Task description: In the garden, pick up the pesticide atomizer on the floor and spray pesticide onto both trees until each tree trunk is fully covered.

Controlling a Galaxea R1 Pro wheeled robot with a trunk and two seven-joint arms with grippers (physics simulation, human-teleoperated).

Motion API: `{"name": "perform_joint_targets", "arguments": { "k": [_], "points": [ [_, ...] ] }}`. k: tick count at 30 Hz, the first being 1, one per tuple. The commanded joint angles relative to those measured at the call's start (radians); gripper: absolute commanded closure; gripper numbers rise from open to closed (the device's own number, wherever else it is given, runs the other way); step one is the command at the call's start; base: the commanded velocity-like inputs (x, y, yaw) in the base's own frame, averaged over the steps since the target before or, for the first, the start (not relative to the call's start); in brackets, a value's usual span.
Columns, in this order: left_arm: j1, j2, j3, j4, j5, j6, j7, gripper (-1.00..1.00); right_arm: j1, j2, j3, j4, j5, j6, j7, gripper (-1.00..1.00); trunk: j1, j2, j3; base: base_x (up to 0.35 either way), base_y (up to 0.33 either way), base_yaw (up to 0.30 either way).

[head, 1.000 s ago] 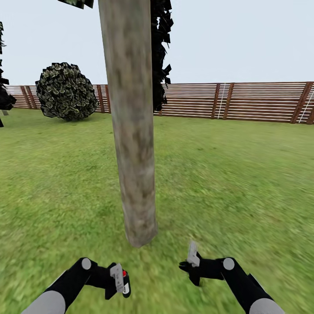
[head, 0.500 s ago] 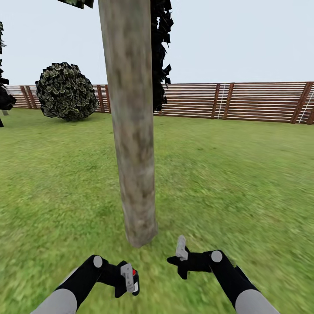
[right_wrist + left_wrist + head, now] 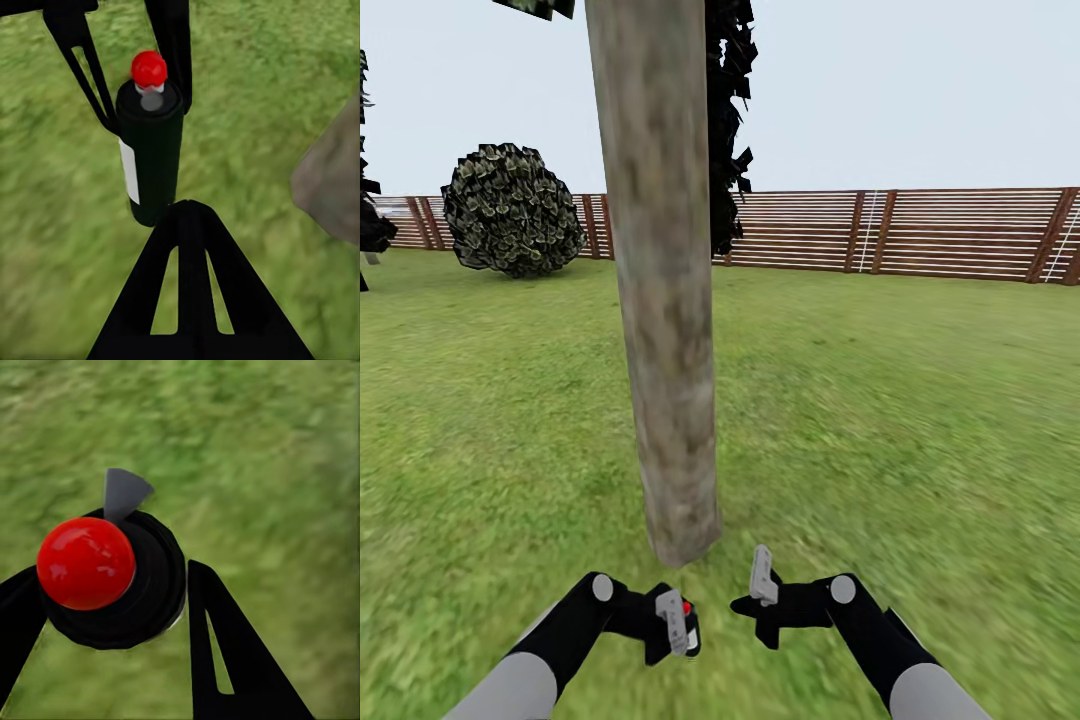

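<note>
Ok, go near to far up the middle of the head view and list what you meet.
Left gripper holding the spray can → base of the tree trunk → open lawn → wooden fence → sky.

Overall light: bright, even, flat daylight; pale uniform sky (image 3: 920,90), no visible sun.
Shadows: none cast on the lawn (image 3: 880,400) around the tree trunk (image 3: 665,330); the trunk's base meets the grass with no dark patch.
Glare: a small soft highlight on the red cap (image 3: 86,562) in the left wrist view; no glare elsewhere.
Blur: grass is smeared and soft in front of the trunk and sharper behind it, toward the fence (image 3: 920,232); both wrist views show the grass as blurred green mottling.
Trunk texture: low-resolution, blotchy.
Edge distortion: fence rails bow slightly far to the trunk's right.
</note>
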Motion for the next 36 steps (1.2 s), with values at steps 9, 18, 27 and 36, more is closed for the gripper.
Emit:
{"name": "perform_joint_targets", "arguments": {
  "k": [9, 18, 27, 36],
  "points": [
    [0.001, -0.019, 0.001, -0.021, -0.01, -0.008, 0.049, 1.0, 0.0, 0.005, -0.001, -0.002, 0.009, -0.005, 0.001, 1.0, 0.0, 0.0, -0.001, 0.0, 0.0, 0.0],
    [0.007, -0.025, -0.033, -0.021, -0.01, -0.009, 0.07, 1.0, 0.0, 0.005, -0.001, -0.004, 0.009, -0.005, 0.0, 1.0, 0.0, 0.0, -0.001, 0.0, 0.0, 0.0],
    [0.009, -0.04, -0.074, -0.02, -0.007, -0.008, 0.091, 1.0, 0.0, 0.005, -0.001, -0.029, 0.009, -0.004, 0.001, 1.0, 0.0, 0.0, -0.001, 0.0, 0.0, 0.0],
    [0.008, -0.056, -0.074, -0.02, -0.005, -0.009, 0.091, 1.0, 0.0, 0.005, -0.001, -0.029, 0.009, -0.004, 0.001, 1.0, 0.0, 0.0, -0.001, 0.0, 0.0, 0.0]
  ]
}}
